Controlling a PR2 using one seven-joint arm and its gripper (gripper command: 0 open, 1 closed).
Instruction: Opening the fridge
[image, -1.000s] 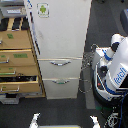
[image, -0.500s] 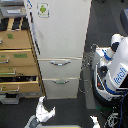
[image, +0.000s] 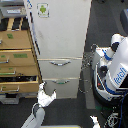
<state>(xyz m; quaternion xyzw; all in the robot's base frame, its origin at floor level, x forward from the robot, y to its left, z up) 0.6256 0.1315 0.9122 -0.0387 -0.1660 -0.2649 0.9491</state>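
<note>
tall white fridge (image: 60, 35) w/ green sticker stands in the middle, door shut, tan wood drawers (image: 17, 60) beside it. gray-white gripper (image: 47, 91) sits low by bottom drawer, fingers spread apart.

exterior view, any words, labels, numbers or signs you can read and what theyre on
No text reads clearly.
Fridge, upper door: sticker with a green figure, no legible words.
White-and-blue robot: blue lettering on its body, too blurred to read.
Wooden cabinet: green tags on its drawers, too small to read.
</note>
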